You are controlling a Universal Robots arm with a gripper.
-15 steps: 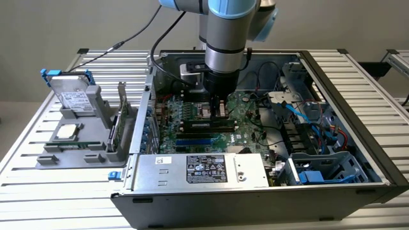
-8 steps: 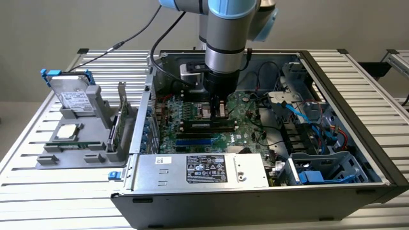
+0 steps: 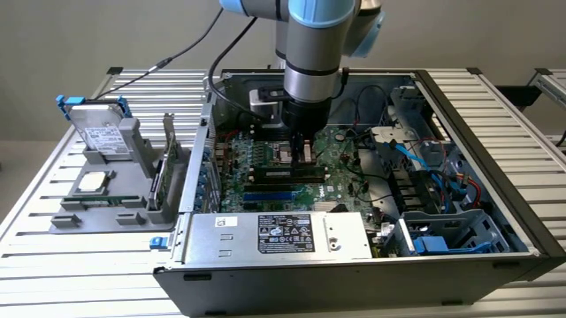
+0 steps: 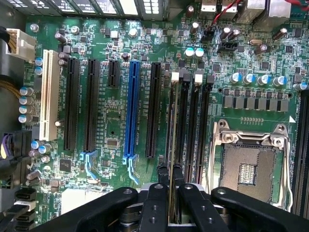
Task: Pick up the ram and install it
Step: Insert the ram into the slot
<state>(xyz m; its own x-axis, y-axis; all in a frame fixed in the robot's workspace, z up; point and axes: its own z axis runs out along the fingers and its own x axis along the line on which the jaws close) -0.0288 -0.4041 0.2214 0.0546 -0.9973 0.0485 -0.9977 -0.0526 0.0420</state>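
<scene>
Glossy blue plastic slot (image 4: 131, 106), shiny metal socket frame (image 4: 251, 128), matt black fingers (image 4: 154, 205)

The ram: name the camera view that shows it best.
The wrist view: the ram runs edge-on between the gripper fingers, above the black memory slots. The exterior view gives it as a dark strip under the gripper.

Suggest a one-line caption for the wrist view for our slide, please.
Gripper pinching the ram edge-on, lined up along the black memory slots of the motherboard, beside the empty processor socket.
</scene>
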